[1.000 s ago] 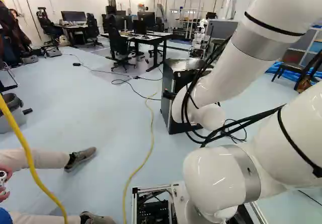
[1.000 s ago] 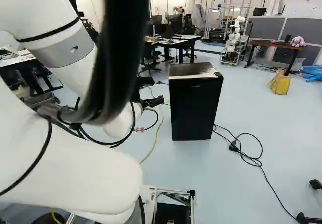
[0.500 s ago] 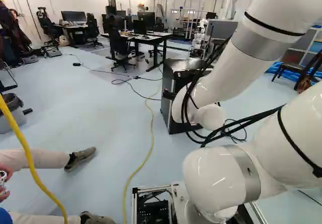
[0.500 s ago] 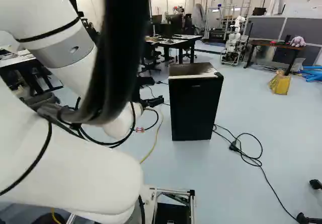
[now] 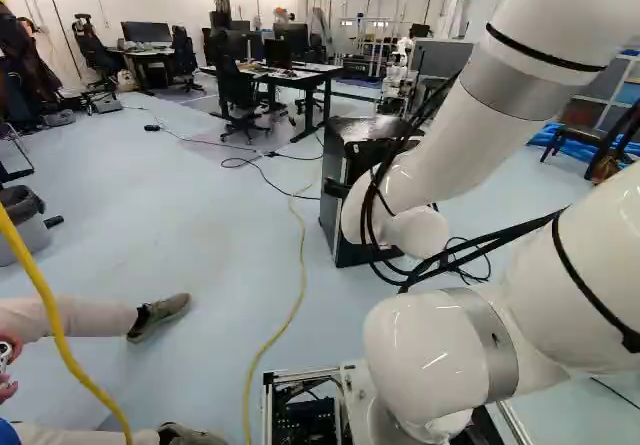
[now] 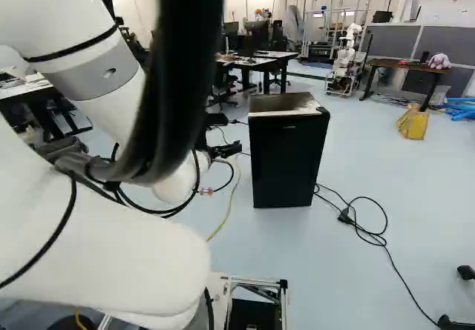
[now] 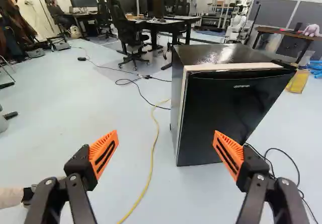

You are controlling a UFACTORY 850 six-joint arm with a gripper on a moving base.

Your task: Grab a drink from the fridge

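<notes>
Orange pads tip the two fingers of a black claw (image 6: 226, 150), spread wide with a gap of open floor (image 7: 126, 194) between them. The wrist view alone shows both pads (image 7: 103, 153). Behind the claw, the white arm (image 5: 470, 165) folds at a rounded joint near the base, and its forward link slopes down to the wrist. To the claw's left, a person's trouser leg and shoe (image 5: 160, 315) reach in; only the left base view catches the hand (image 5: 7, 380) with a white controller (image 5: 5, 353). A yellow cord (image 7: 152, 153) runs across the floor ahead of the gap. The black fridge (image 7: 229, 113) stands upright ahead and to the claw's right, well apart from it, its long axis vertical, its front turned back toward the claw and angled slightly to the right. The left base view shows mostly its left side; the right base view shows its door front. Right of it lies a black cable (image 6: 346, 215). Farther ahead are a desk (image 7: 187, 19) with monitors and a chair (image 7: 123, 27). Another robot (image 6: 345, 63) stands beyond the fridge, left of a second desk (image 6: 401, 64) bearing a pink plush toy (image 6: 439, 61).
</notes>
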